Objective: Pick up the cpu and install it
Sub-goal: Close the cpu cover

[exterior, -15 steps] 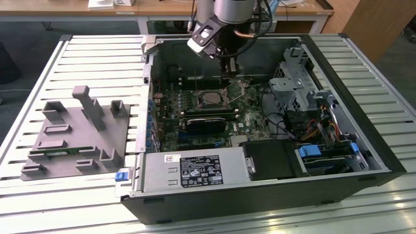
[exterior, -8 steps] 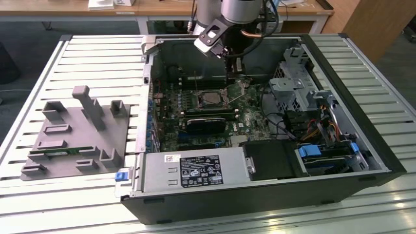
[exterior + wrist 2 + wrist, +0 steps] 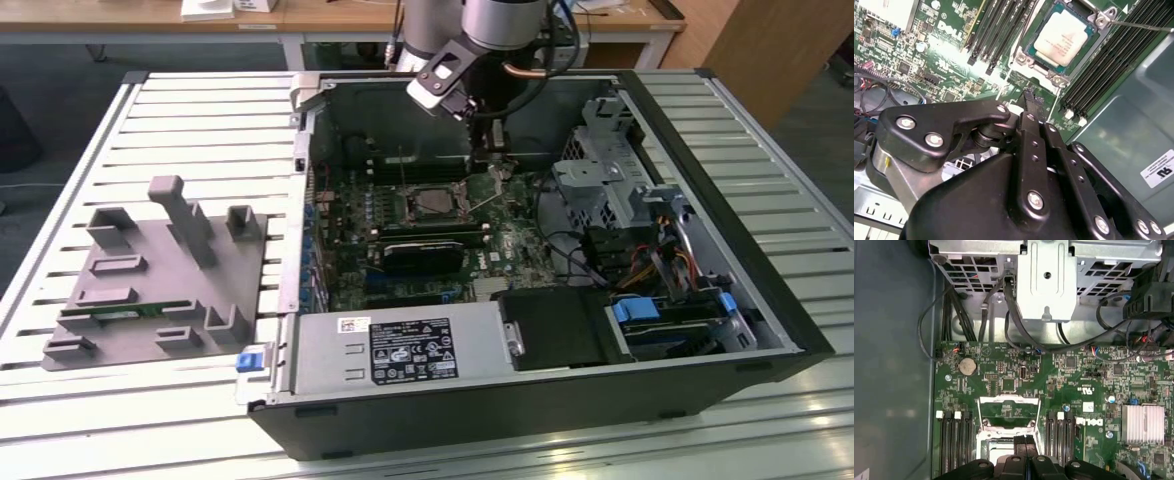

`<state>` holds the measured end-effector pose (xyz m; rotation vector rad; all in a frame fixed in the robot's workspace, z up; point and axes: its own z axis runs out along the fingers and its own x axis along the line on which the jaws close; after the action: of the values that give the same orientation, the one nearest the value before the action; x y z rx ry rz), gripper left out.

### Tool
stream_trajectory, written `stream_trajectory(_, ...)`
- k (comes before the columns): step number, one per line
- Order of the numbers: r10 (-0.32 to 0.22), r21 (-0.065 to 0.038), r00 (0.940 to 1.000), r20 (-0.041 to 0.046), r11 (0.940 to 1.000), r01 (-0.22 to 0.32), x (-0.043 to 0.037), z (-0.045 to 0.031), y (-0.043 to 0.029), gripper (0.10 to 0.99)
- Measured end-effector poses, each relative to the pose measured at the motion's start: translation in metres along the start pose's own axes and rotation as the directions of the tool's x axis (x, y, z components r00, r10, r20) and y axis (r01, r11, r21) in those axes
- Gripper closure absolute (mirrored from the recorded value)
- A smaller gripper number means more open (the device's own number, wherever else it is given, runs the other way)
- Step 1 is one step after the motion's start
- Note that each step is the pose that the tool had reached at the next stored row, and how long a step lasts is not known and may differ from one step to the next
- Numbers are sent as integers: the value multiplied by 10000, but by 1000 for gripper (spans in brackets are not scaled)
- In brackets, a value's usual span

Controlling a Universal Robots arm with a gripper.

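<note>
Cpu (image 3: 1066, 37) lies flat in its socket (image 3: 1022, 58), silver face up; pincer (image 3: 1032, 101) nearby is closed, empty.

Hard glare outside, shade within.
Glare washes out the table slats (image 3: 127, 425) at seven o'clock in the exterior view, while the inside of the case (image 3: 534, 420) sits in shadow. In the second wrist view the cpu (image 3: 1064, 37) gleams pale and the heatsink (image 3: 889, 12) burns white; the first wrist view is lit evenly and softly.
</note>
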<state>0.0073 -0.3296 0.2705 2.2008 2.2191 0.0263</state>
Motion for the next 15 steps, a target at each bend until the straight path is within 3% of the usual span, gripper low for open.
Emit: stream_trajectory(15,-1,9,10000,-1,10000,1,8,15,104,980)
